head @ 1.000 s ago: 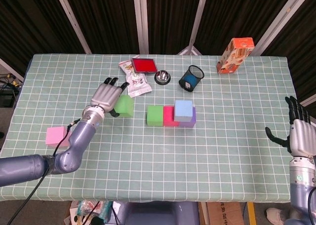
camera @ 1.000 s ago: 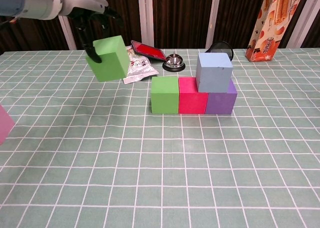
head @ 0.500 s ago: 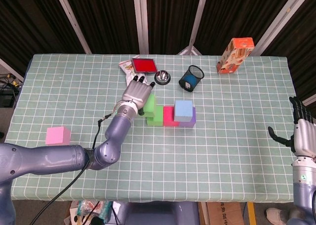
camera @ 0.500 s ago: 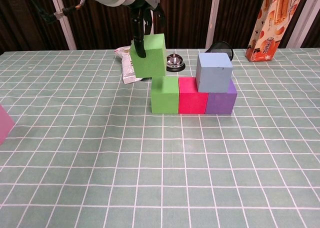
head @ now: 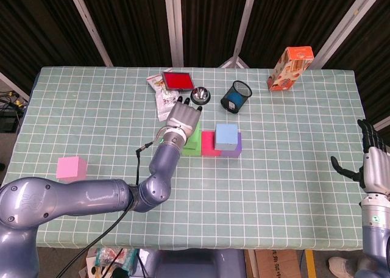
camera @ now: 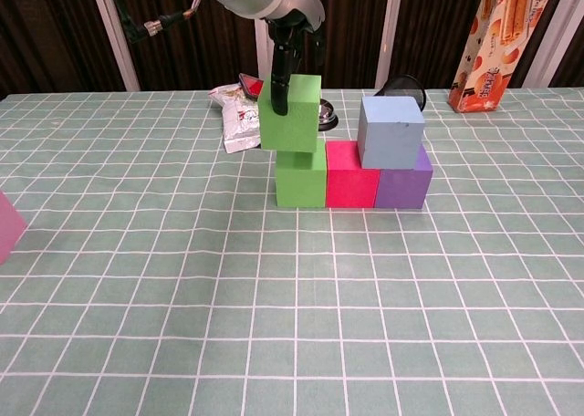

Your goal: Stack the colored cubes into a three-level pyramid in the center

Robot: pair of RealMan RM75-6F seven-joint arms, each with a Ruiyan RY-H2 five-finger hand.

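Since the earlier frames the left hand (camera: 290,28) has carried its green cube (camera: 290,113) rightward from beside the snack packet (camera: 239,115) to frame centre, and it now hangs just above the base row, its fingers (camera: 278,74) gripping the cube from above. That row on the bench (camera: 137,252) reads green base cube (camera: 301,177), red cube (camera: 352,174), purple cube (camera: 404,184), with a blue cube (camera: 391,131) already on the second level over the red–purple seam. The held cube sits almost directly over the green base cube, slightly tilted, its underside at or barely off that top; contact cannot be told. Its slot lies a little to the right, over the green–red seam beside the blue cube. A pink cube (head: 70,167) waits at left. The right hand (head: 373,162), far right, is spread and empty.
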